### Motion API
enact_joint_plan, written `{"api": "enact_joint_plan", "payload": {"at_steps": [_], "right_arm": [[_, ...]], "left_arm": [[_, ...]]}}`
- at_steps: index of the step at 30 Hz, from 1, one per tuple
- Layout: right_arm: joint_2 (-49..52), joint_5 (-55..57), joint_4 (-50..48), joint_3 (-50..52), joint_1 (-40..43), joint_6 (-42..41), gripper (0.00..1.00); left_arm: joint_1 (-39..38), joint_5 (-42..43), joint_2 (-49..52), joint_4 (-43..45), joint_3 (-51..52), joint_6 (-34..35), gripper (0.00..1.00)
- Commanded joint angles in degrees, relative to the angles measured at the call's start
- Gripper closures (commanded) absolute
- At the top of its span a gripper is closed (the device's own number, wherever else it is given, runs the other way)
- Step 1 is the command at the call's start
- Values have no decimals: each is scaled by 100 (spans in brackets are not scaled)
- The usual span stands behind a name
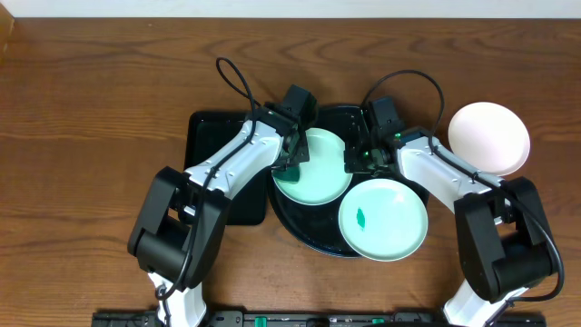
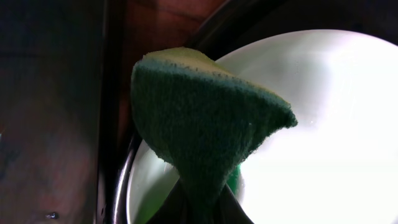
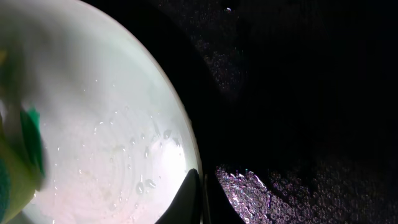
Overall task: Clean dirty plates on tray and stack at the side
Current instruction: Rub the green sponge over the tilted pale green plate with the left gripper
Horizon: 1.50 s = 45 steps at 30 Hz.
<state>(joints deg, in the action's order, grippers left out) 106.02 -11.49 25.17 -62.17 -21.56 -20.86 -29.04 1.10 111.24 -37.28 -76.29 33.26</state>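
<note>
Tabletop (image 1: 91, 109), left end effector (image 1: 292, 167) grips sponge (image 2: 199, 124) on plate (image 1: 324, 163), right end effector (image 3: 202, 199) pinches rim (image 3: 184, 134)

Overhead: fixed, straight down, far; whole tray (image 1: 304, 232) framed. Left wrist: close behind left gripper (image 2: 200, 214), looking ahead past sponge (image 2: 205, 130) onto mint plate (image 2: 323, 124). Right wrist: very near behind right gripper (image 3: 202, 202); plate left of tip, probably same one.

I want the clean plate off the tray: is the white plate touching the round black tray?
Apart. The overhead view shows the white plate lying on the table, well to the right of the tray and outside its rim.
</note>
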Motion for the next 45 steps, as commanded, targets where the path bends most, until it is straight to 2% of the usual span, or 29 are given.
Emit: {"api": "enact_joint_plan", "payload": {"at_steps": [1,5,10,14,19,22,25,32,37,45], "right_arm": [[76,-33,-28,11,-28,-9,98],[79,-35,-28,11,-28,-9,88],[79,-17,-28,11,-28,-9,87],[83,323,-28,11,-96,-9,83],[83,431,-31,11,-203,-9,92],[83,568,-31,11,-271,-11,93],[83,568,-55,11,-308,-9,99],[83,568,-72,11,-308,-9,99],[83,566,-74,11,-308,-11,99],[83,566,-74,11,-315,-11,99]], "left_arm": [[17,-149,271,-31,125,94,93],[17,-15,573,-9,125,90,93],[17,-11,857,33,125,92,92],[17,-7,883,33,125,92,93],[17,-7,883,31,125,92,92],[17,-7,883,31,125,92,92],[17,-7,883,31,125,92,92],[17,0,883,28,125,92,93],[-4,494,883,57,125,90,93],[-223,833,883,192,129,94,93]]}}
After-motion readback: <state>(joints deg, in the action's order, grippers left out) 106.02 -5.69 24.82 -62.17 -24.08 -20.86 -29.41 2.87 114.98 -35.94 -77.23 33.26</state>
